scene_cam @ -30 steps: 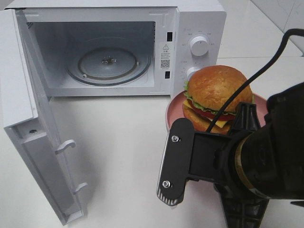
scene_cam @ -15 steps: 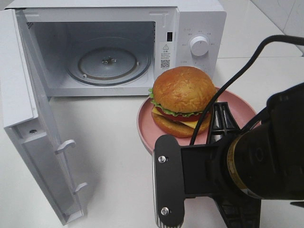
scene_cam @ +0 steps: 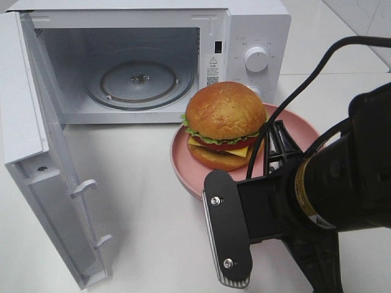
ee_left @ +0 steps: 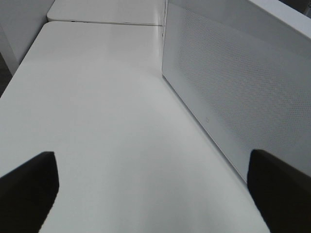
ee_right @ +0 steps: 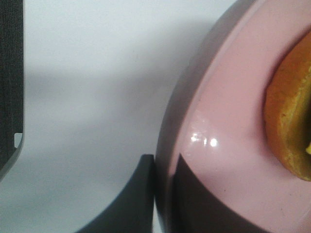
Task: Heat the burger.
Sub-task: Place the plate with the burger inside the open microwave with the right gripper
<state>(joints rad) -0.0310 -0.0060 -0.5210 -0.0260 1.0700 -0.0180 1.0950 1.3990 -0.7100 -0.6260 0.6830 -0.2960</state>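
The left fingers [ee_left: 29,187] are spread wide, nothing held, just beside the open microwave door [scene_cam: 36,134]. The glass turntable [scene_cam: 139,82] hasn't been loaded yet. The pink plate [scene_cam: 185,171] is pinched at its rim by the right fingers [ee_right: 131,204], with the burger [scene_cam: 225,122] sat just past them. Loading, door-shutting and heating are reckoned left.
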